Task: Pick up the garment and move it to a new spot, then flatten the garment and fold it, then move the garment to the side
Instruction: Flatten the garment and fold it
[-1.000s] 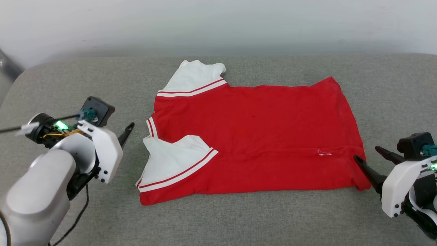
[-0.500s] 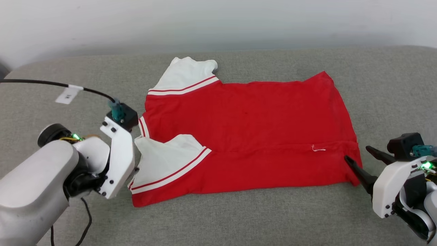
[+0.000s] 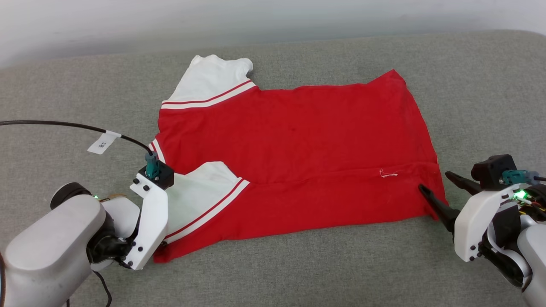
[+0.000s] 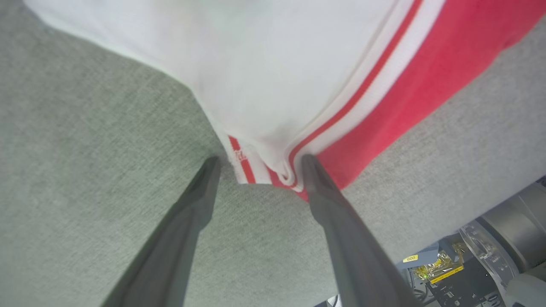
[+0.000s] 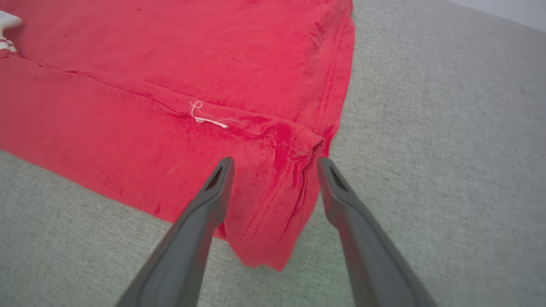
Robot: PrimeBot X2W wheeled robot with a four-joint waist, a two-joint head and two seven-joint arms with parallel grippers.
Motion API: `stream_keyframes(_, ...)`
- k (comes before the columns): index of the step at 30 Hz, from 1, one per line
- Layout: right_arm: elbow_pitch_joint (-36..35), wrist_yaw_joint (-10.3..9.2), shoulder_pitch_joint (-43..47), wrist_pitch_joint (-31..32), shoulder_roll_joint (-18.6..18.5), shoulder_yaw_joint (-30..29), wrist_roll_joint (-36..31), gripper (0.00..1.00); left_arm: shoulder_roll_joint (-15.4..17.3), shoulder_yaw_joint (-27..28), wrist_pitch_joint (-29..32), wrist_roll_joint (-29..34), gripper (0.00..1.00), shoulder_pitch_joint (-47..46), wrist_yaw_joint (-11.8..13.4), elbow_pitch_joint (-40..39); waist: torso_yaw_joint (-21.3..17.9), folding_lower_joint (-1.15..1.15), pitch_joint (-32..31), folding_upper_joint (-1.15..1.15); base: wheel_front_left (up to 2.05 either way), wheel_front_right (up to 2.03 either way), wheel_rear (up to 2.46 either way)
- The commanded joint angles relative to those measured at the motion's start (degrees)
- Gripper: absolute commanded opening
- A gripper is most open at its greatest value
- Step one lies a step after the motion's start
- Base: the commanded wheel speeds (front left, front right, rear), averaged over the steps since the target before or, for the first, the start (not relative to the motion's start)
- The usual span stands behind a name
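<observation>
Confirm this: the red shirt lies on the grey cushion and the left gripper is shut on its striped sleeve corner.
Not shut: the left wrist view shows the left gripper open, fingers either side of the striped sleeve corner of the shirt. It does lie on the grey cushion.

surface: grey fabric cushion (image 3: 298, 273) | lying on it: red-and-white garment (image 3: 298, 140) | spread flat, near edge folded over
</observation>
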Motion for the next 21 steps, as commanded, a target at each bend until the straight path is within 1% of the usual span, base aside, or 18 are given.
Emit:
stream_keyframes(1,0.13,-0.05,-1.02,-0.15,0.31,0.36,0.34,1.0,-0.74,-0.91,-0.23,0.04,1.0,1.39,0.0,1.06,-0.33,0.0,0.45,0.0,0.0,0.0,0.0)
stream_keyframes(5,0.21,-0.05,-1.96,0.4,-0.27,1.13,0.62,1.0,-2.01,-2.66,-0.69,0.16,1.0,2.3,-0.16,2.9,-0.54,0.0,0.61,0.0,0.0,0.0,0.0)
stream_keyframes(6,0.0,-0.05,-2.42,0.71,-0.73,1.24,0.78,1.0,-2.14,-3.0,-0.79,0.11,0.57,2.29,-0.17,3.24,-0.52,0.0,0.51,0.0,0.0,0.0,0.0)
stream_keyframes(7,-0.2,-0.05,-2.94,1.13,-1.32,1.39,0.9,1.0,-2.24,-3.34,-0.99,0.18,0.0,2.22,-0.19,3.44,-0.46,0.0,0.34,0.0,0.0,0.0,0.0)
stream_keyframes(11,-1.64,-0.05,-5.13,4.16,-4.49,3.16,1.26,1.0,-1.86,-4.14,-1.68,-0.64,0.0,1.48,-0.11,2.76,0.08,0.0,-0.79,0.0,0.0,0.0,0.0)
stream_keyframes(14,-3.6,-0.05,-7.91,8.85,-7.82,5.04,2.6,1.0,-1.08,-4.54,-2.16,-1.32,0.0,0.41,-0.15,1.26,0.58,0.0,-1.57,0.0,0.0,0.0,0.0)
stream_keyframes(17,-5.11,-0.05,-10.84,15.59,-11.19,7.09,5.19,1.0,0.04,-4.88,-2.74,-1.76,0.0,-0.76,-0.17,-0.42,1.2,0.0,-1.86,0.0,0.0,0.0,0.0)
stream_keyframes(21,-7.66,-0.05,-14.59,26.46,-15.85,11.34,9.05,1.0,0.79,-4.77,-3.65,-2.68,0.0,-2.26,-0.18,-2.72,2.13,0.0,-1.57,0.0,0.0,0.0,0.0)
